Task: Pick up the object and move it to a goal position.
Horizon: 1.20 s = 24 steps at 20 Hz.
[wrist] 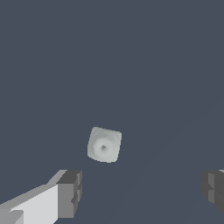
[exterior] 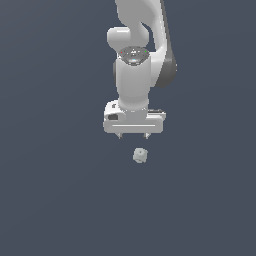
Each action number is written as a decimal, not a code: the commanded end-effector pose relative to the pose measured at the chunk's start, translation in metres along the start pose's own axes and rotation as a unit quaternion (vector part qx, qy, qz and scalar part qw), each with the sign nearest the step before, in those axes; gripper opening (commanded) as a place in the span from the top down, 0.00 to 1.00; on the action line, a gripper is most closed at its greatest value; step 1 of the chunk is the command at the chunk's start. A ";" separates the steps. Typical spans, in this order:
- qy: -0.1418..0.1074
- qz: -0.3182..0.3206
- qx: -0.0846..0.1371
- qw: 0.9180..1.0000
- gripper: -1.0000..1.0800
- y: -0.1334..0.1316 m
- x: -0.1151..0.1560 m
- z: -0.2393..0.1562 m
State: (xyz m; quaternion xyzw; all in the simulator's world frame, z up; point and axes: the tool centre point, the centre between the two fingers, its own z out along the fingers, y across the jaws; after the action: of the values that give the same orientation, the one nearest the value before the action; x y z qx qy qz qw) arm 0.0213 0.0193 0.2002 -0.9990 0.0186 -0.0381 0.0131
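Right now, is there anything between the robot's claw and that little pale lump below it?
Nothing. In the exterior view, only bare dark floor separates the open gripper from the object.

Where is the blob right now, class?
In the exterior view the blob lies on the dark surface near the picture's centre, just below the open gripper and apart from it, nothing gripping it.

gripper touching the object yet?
Apart. In the wrist view the object sits on bare floor with clear space to both fingers; the gripper is open, and the exterior view shows a gap too.
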 end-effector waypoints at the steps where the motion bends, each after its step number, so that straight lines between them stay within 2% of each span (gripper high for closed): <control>1: -0.001 0.002 0.000 1.000 0.04 0.000 0.000 0.002; 7: -0.007 0.019 -0.002 1.000 0.04 -0.007 -0.001 0.021; 17: -0.028 0.075 -0.012 0.997 0.04 -0.029 -0.010 0.084; 24: -0.036 0.096 -0.017 0.995 0.04 -0.036 -0.016 0.108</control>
State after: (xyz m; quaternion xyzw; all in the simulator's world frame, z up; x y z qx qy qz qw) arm 0.0155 0.0578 0.0955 -0.9938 0.1110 -0.0014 0.0012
